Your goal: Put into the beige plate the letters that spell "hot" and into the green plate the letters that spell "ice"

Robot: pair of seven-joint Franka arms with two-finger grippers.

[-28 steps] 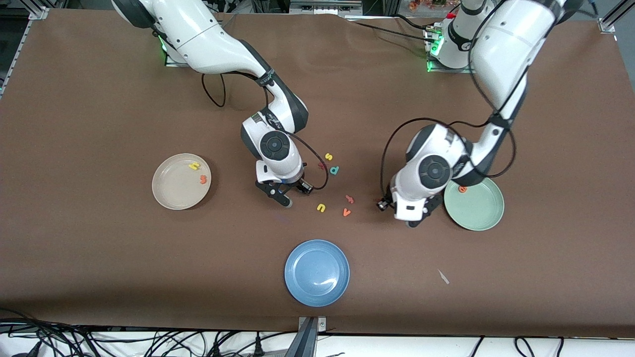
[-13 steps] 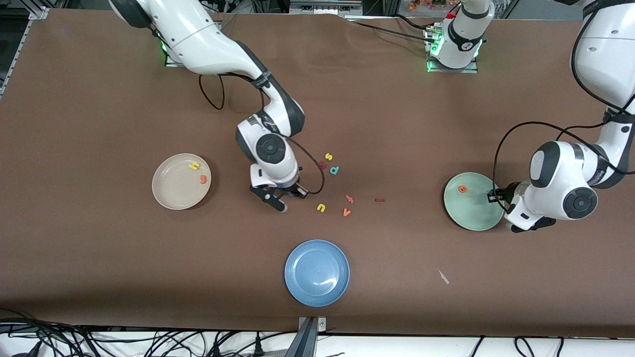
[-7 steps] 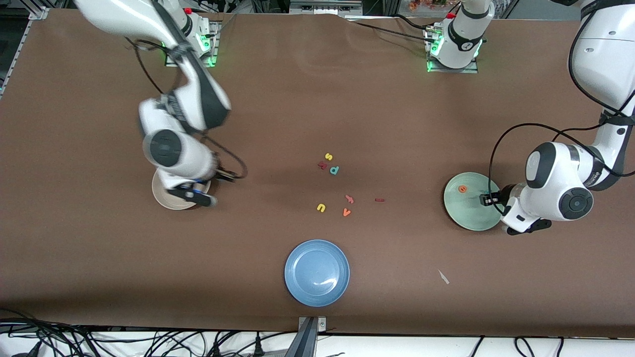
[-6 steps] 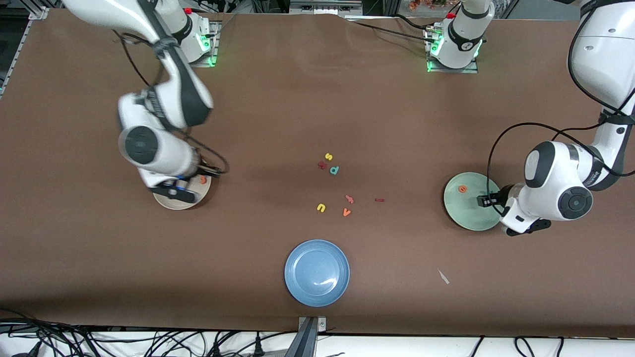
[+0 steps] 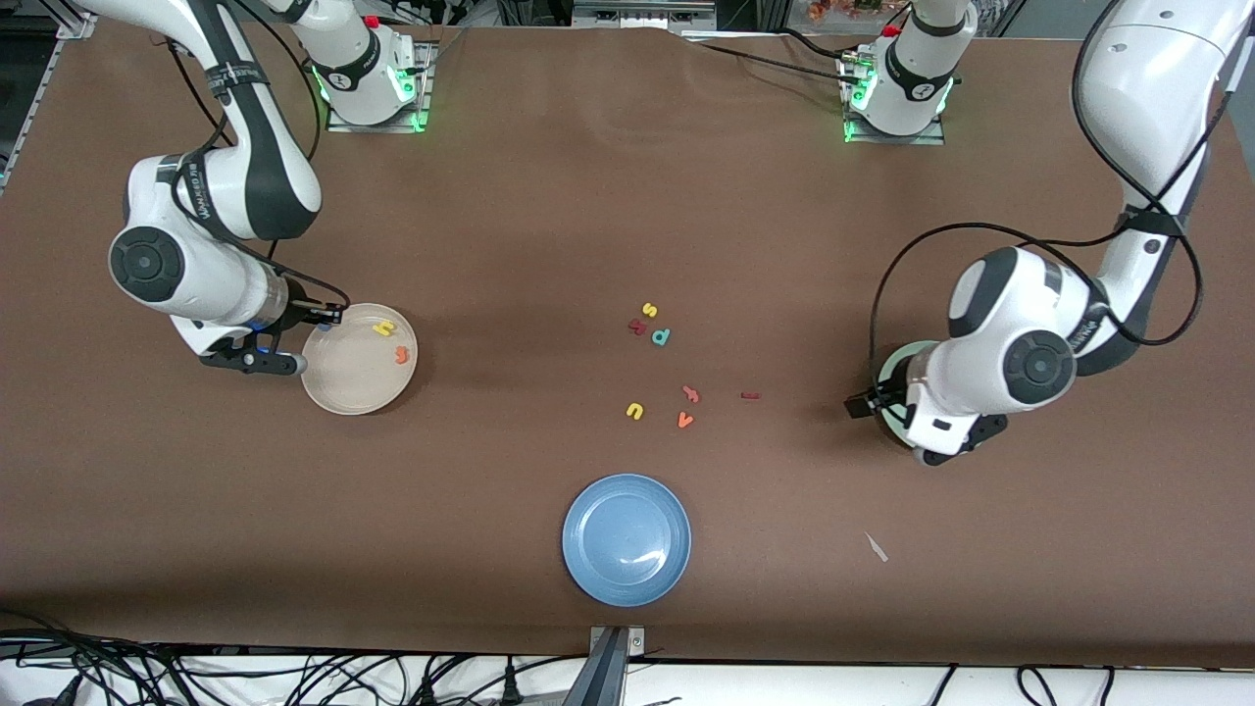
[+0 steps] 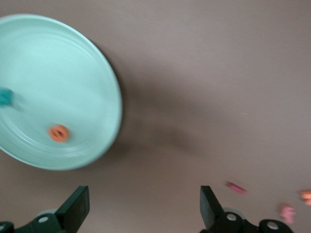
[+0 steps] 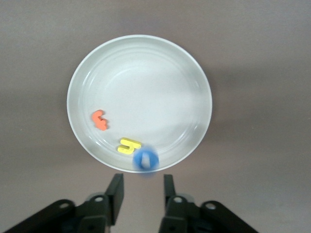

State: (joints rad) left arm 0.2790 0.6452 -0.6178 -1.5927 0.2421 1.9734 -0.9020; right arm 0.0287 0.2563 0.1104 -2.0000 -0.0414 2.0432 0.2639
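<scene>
Beige plate (image 5: 345,380): sits toward the right arm's end of the worktop (image 5: 588,196), with the yellow h (image 5: 383,328) and the orange t (image 5: 400,355) lying in it, close together but not touching.
Green plate (image 6: 48,63): toward the left arm's end, mostly hidden under the left wrist in the front view. The orange e (image 6: 59,133) is lying inside, and the teal c (image 6: 5,97) is in there too, pretty blurry.
Blue plate (image 5: 627,539): nearest the front camera, nothing in it.
Left gripper (image 6: 143,216): jaws spread really wide, holding nothing, over bare worktop just beside the green plate.
Right gripper (image 7: 141,194): hangs just outside the beige plate's rim, jaws only a narrow gap apart, nothing pinched between them.
Blue o (image 7: 145,160): smeared blob right at the beige plate's rim, just off the right gripper's tips. Can't tell whether it's resting on the plate.
Dark red i (image 5: 750,395): lying out on the worktop between the two plates, apart from everything.
Leftover letters: yellow s (image 5: 648,310), yellow u (image 5: 634,411) and orange v (image 5: 684,420) are scattered mid-worktop.
</scene>
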